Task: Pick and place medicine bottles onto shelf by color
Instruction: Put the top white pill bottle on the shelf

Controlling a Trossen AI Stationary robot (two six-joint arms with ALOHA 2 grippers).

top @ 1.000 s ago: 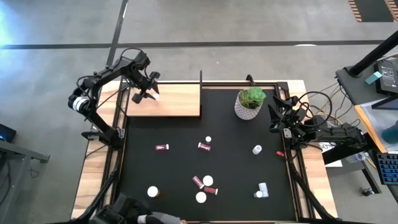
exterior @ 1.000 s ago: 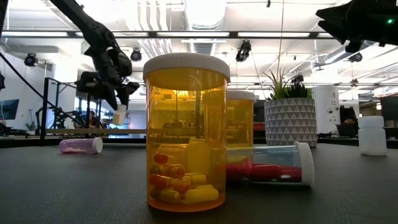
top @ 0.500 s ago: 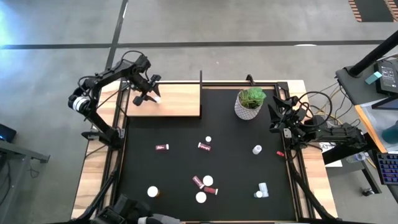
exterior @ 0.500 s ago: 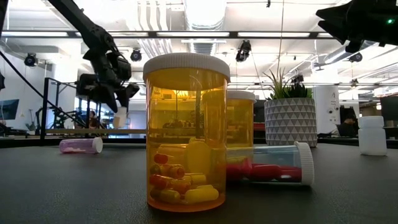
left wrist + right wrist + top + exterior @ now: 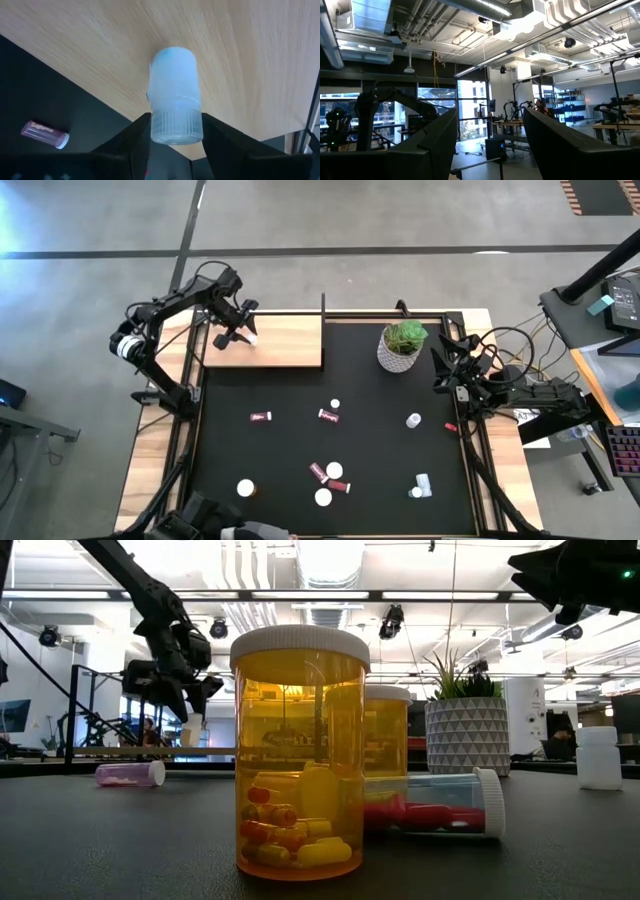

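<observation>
Your left hand (image 5: 247,335) is over the shelf (image 5: 285,345) at the counter's far left corner, fingers clamped on a white bottle (image 5: 174,115) sitting right against the wood. Nothing else is on the shelf near it. Moving right, loose bottles are scattered on the black mat (image 5: 380,440): a maroon bottle (image 5: 261,417), another maroon one (image 5: 328,416), an amber bottle (image 5: 299,750) standing near the front edge. Then the potted plant (image 5: 402,345) at the back. Your right hand (image 5: 452,375) waits at the right edge, fingers spread apart, holding nothing
</observation>
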